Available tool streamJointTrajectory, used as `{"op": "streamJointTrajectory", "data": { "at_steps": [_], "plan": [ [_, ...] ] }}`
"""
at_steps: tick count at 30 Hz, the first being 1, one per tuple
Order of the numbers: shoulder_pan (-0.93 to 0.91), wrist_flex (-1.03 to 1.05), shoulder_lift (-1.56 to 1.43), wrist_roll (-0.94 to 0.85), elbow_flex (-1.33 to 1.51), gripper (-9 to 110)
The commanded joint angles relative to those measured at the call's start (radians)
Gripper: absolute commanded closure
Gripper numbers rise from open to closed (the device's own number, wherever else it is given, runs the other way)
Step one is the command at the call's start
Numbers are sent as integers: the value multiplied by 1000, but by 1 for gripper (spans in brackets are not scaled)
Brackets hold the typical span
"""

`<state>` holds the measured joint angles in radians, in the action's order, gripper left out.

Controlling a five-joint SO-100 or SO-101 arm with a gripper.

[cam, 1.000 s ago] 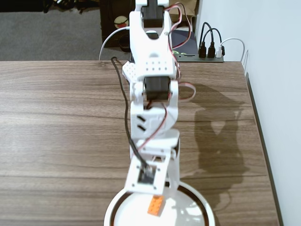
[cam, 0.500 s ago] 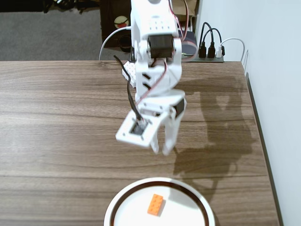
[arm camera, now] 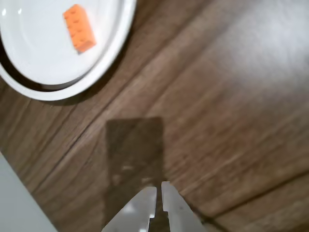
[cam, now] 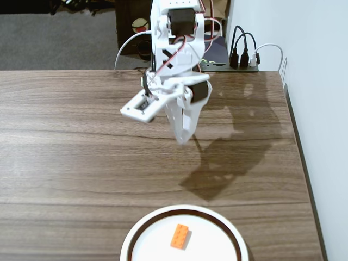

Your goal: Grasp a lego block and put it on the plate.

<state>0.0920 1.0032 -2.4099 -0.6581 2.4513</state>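
At the near edge of the table [cam: 65,163], in the fixed view, I see the plate [cam: 142,228], cut off by the bottom of the picture. The lego block [cam: 180,236] lies on its white inner surface, flat, studs up, a little turned, and nothing else is in the plate. In the wrist view the same plate [arm camera: 113,46] sits in the upper left corner with the block [arm camera: 79,27] inside it, apart from the rim.

I judge the block to be light, stiff and rather smooth, not fragile. If I had to take it again, I would close on its two long flat sides, low under the studs, because a grip on the corners could let it twist away.

Farther in, toward the middle of the table, the gripper [cam: 185,136] hangs above the bare wood, well apart from the plate. Its fingertips [arm camera: 145,200] are pressed almost together and hold nothing. To me the placing looks done.

Beyond the far edge there are cables [cam: 244,46].
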Motion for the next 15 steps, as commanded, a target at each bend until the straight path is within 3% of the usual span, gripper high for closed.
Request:
{"op": "streamJointTrajectory", "data": {
  "at_steps": [1,15],
  "plan": [
    [-6,3,-118,78,54,101],
    [-121,48,-486,462,327,101]
  ]
}}
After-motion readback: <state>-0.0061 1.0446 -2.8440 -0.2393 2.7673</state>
